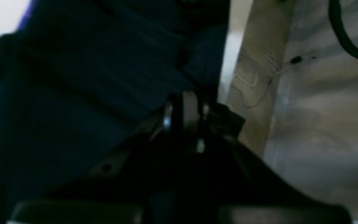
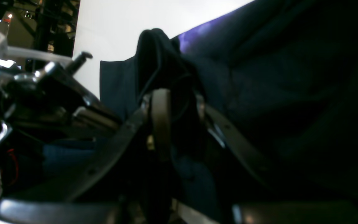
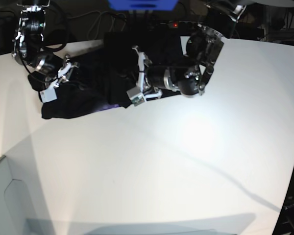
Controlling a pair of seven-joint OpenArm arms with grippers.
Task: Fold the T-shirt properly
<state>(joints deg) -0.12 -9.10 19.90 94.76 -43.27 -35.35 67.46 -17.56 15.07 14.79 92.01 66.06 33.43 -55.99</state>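
So the black T-shirt [image 3: 95,85] is bunched up at the far left of the white bench [image 3: 186,161], lying under the two arms and partly off the surface. The left gripper [image 1: 185,109] is shut and empty well above it, and the right gripper [image 2: 172,105] is part open above the cloth, holding nothing. Everything nearer and to the right on the bench is bare, so loads of open room there.
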